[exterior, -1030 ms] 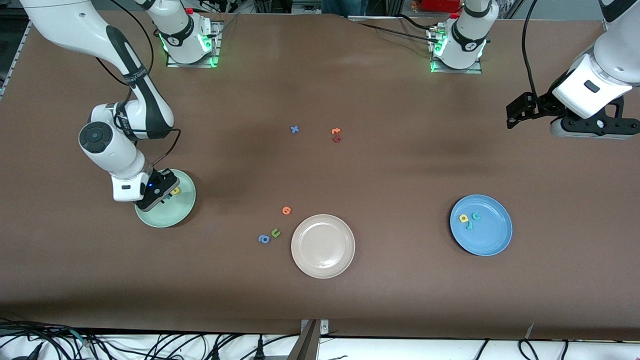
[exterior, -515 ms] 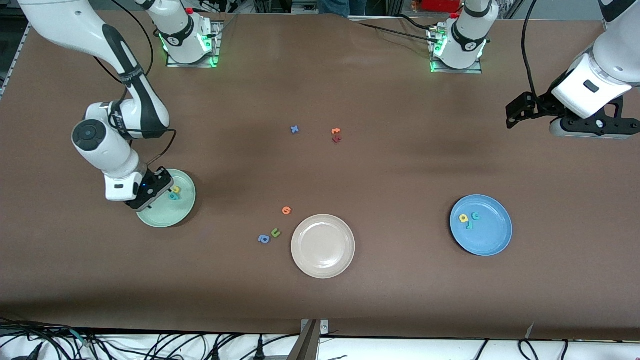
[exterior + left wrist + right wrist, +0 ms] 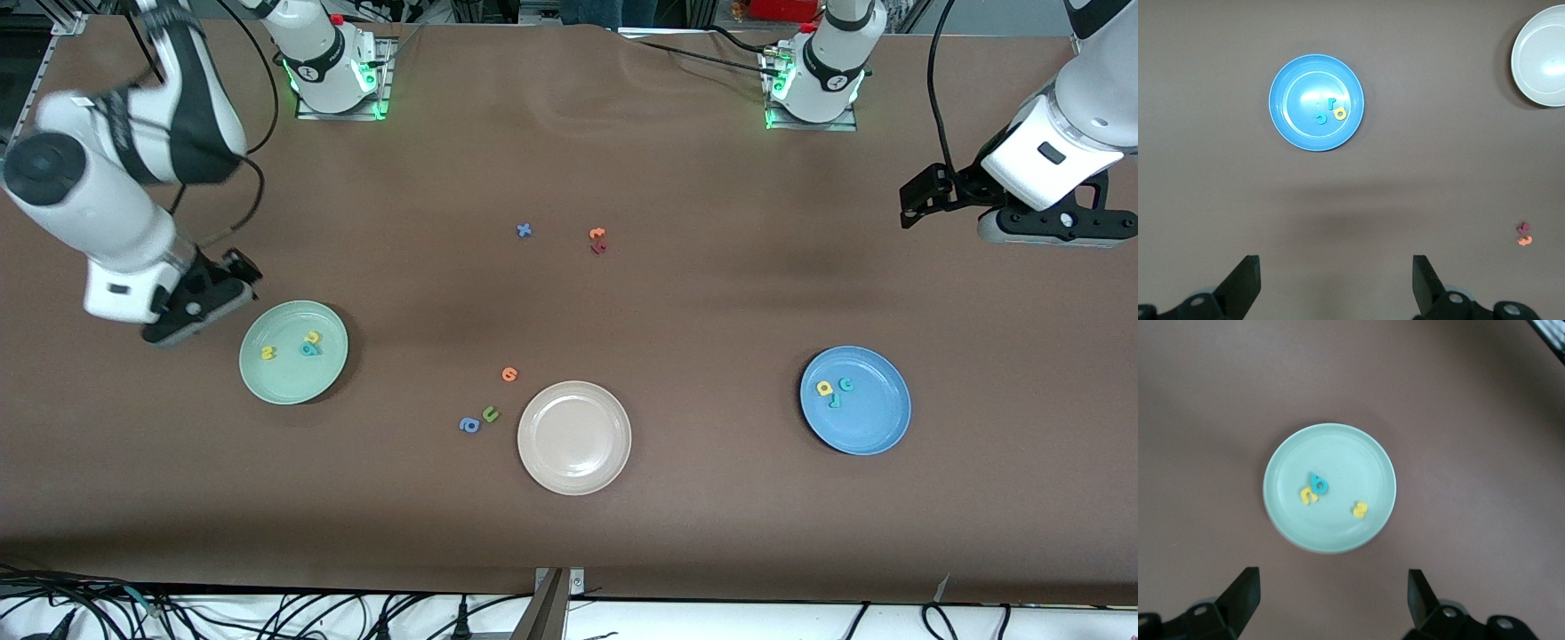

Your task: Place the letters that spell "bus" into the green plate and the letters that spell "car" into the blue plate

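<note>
Brown table [image 3: 676, 293] bears three round plates. Green plate [image 3: 293, 352], toward the right arm's end, holds a teal "b" [image 3: 308, 349] touching a yellow "u" [image 3: 312, 338], with a yellow "s" [image 3: 268, 353] near them. Blue plate [image 3: 855, 400], toward the left arm's end, holds a yellow "a" [image 3: 824, 388], a teal "c" [image 3: 845, 384] and a teal "r" [image 3: 834, 400]. Beige plate [image 3: 574, 437] lies between them, nearer the front camera. Right gripper [image 3: 1331, 597], fingers spread and empty, is raised beside the green plate. Left gripper [image 3: 1336, 283], fingers spread and empty, waits above the table at its arm's end
</note>
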